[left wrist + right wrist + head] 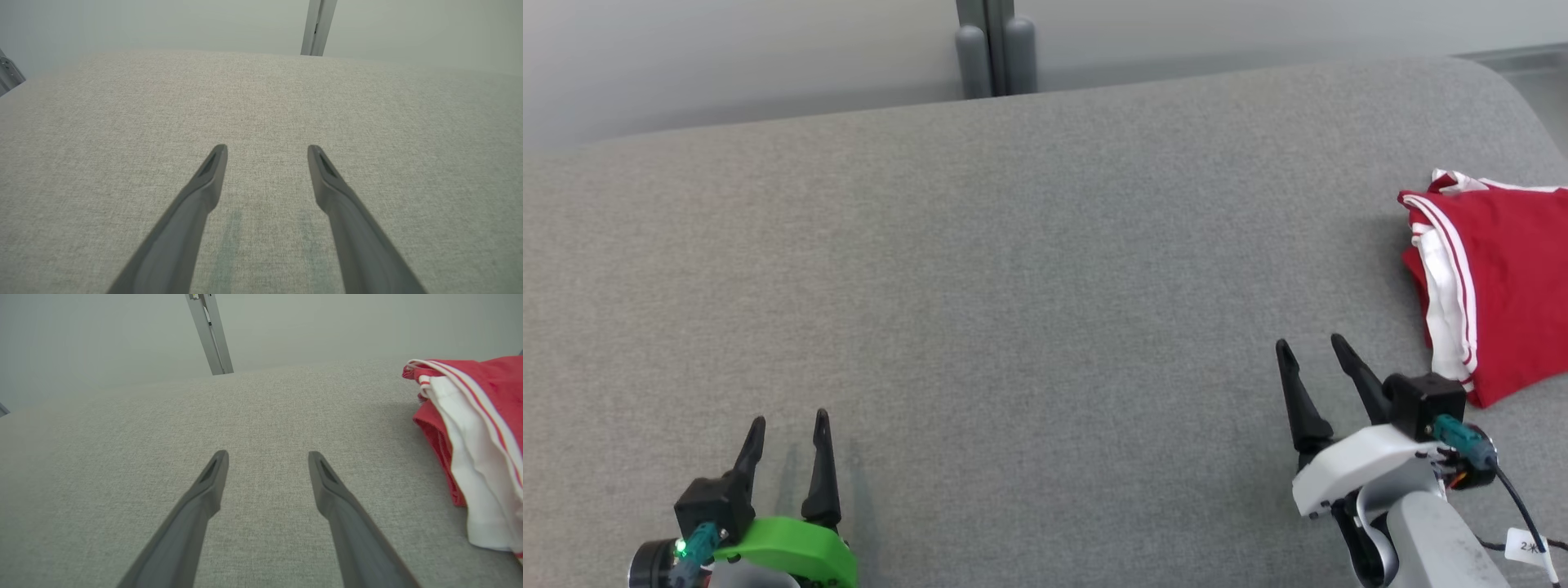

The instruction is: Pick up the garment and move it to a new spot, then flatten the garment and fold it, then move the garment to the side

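Grey cloth covers the whole table (1013, 245), which runs wide from one side to the other. At the near left side, the left tool (791, 416) sits low over this cloth, in front of a bright green bracket (792, 549) on its wrist. Its two dark fingers (204, 192) point away from the robot and stand wide apart, released, and between them I see just the grey cloth with two faint shadows. I cannot tell if the tips touch the table or hang a little above it.

In the middle, behind the far edge of the table, a grey post (995, 49) goes up in front of a pale wall (727, 57).

At the near right side comes the right tool (1311, 340), on a white casing (1372, 465) with a black cable going off from it. This tool is also released: the fingers are spread and hold nothing, and they point away and lean a little to the left.

Just to the right of it lies the garment (1503, 278), at the right end of the table. It is red with white parts and thin stripes, folded into a flat pile with the layers showing on its left edge. The right tool is beside the garment and does not touch it.
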`<state>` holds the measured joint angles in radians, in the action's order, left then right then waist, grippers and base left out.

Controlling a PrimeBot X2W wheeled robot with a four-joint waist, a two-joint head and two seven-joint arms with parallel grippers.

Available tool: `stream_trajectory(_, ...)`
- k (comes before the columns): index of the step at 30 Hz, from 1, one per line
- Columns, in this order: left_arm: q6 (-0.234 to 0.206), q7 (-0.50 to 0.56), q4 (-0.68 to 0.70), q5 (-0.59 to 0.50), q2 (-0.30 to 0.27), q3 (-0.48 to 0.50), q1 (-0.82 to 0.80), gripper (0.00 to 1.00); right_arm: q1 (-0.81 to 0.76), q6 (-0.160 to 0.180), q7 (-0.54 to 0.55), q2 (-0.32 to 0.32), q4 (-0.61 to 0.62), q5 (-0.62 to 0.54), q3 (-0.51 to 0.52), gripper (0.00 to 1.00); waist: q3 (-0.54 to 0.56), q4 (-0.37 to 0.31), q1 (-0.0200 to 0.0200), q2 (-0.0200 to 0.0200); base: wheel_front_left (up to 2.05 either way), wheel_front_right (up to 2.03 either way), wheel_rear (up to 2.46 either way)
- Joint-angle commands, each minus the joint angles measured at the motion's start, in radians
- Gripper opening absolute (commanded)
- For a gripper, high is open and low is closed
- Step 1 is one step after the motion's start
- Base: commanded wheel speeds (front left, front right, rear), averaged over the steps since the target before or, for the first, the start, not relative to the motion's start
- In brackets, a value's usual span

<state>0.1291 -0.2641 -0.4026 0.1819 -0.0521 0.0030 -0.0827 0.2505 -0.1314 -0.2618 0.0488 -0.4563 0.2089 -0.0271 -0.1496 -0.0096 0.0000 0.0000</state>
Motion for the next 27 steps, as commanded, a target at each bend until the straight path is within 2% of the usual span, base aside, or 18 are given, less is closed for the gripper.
stream_trajectory(1,-0.001,0.001,-0.002,0.009,0.0,0.002,0.021,1.0,-0.026,0.002,-0.004,0.005,-0.002,0.004,0.005,1.0,0.078,0.07,0.0,0.0,0.0,0.0,0.0)
stream_trajectory(14,0.001,0.001,-0.001,0.043,0.0,0.012,0.121,1.0,-0.147,0.002,-0.004,0.005,-0.024,0.007,-0.004,1.0,0.146,0.079,0.0,0.0,0.0,0.0,0.0)
stream_trajectory(15,0.0,0.0,-0.001,0.039,0.001,0.012,0.109,0.0,-0.138,0.0,0.0,0.0,-0.022,0.005,-0.005,0.0,0.14,0.075,0.0,0.0,0.0,0.0,0.0)
stream_trajectory(21,0.0,0.006,-0.044,0.06,0.008,0.012,0.118,0.0,-0.161,0.0,0.008,-0.009,-0.062,0.019,-0.004,0.0,0.143,0.074,0.0,0.0,0.0,0.0,0.0)
stream_trajectory(27,0.0,0.039,-0.028,0.177,0.008,0.022,0.104,0.0,-0.157,0.0,0.042,-0.008,-0.041,0.137,0.011,0.0,0.143,0.071,0.0,0.0,0.0,0.0,0.0)
